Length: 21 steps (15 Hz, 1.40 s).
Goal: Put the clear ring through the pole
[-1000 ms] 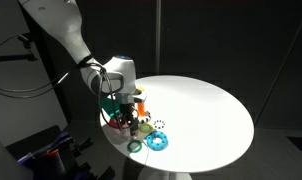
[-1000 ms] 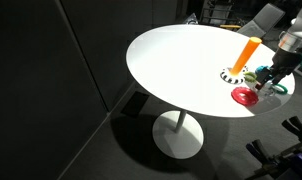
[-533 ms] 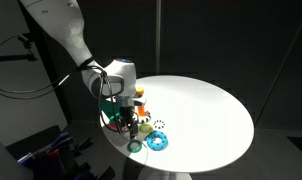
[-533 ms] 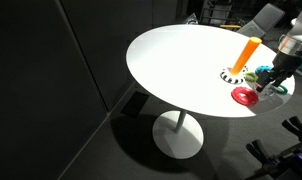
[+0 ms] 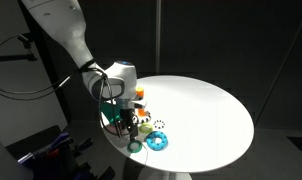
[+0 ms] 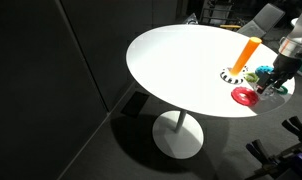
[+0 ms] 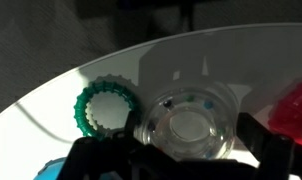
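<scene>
In the wrist view the clear ring (image 7: 188,105), see-through with dark specks round its rim, lies flat on the white table (image 7: 221,60). My gripper (image 7: 187,140) is open, with one dark finger close on each side of the ring. In both exterior views my gripper (image 5: 122,112) (image 6: 272,77) is low over the table edge and hides the ring. The pole (image 5: 140,95) (image 6: 246,52) is an upright orange peg just beyond my gripper, with a black-and-white ring round its foot.
A teal-green toothed ring (image 7: 104,108) lies beside the clear ring, and a red piece (image 7: 294,108) (image 6: 245,96) lies on its other side. A blue toothed ring (image 5: 158,142), a thin green ring (image 5: 135,146) and a dotted ring (image 5: 159,125) lie near the table edge.
My gripper has sunk a little lower toward the table over the rings. The pole and the rings have not moved.
</scene>
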{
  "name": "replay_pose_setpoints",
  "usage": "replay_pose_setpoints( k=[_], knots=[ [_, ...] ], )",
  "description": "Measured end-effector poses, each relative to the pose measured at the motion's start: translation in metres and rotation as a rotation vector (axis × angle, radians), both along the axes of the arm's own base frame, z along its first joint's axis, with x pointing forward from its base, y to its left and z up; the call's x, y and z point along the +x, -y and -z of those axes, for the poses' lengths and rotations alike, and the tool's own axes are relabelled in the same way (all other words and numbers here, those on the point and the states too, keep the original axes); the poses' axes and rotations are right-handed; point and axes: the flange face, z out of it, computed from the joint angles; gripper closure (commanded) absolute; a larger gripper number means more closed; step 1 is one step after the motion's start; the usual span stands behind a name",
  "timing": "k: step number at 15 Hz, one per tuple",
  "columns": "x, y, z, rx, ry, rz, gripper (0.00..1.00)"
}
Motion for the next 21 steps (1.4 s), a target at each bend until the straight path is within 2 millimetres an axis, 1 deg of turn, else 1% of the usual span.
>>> replay_pose_setpoints(
  k=[1, 3, 9, 12, 16, 21],
  knots=[
    [0.0, 0.0, 0.0, 0.0, 0.0, 0.001, 0.27],
    [0.0, 0.001, 0.001, -0.001, 0.0, 0.001, 0.31],
    [0.002, 0.002, -0.001, -0.002, 0.005, 0.003, 0.32],
    [0.004, 0.004, -0.006, -0.004, 0.013, 0.006, 0.32],
    [0.007, 0.006, -0.019, -0.002, 0.01, 0.012, 0.32],
    [0.011, 0.01, -0.046, 0.002, -0.013, 0.021, 0.32]
  ],
)
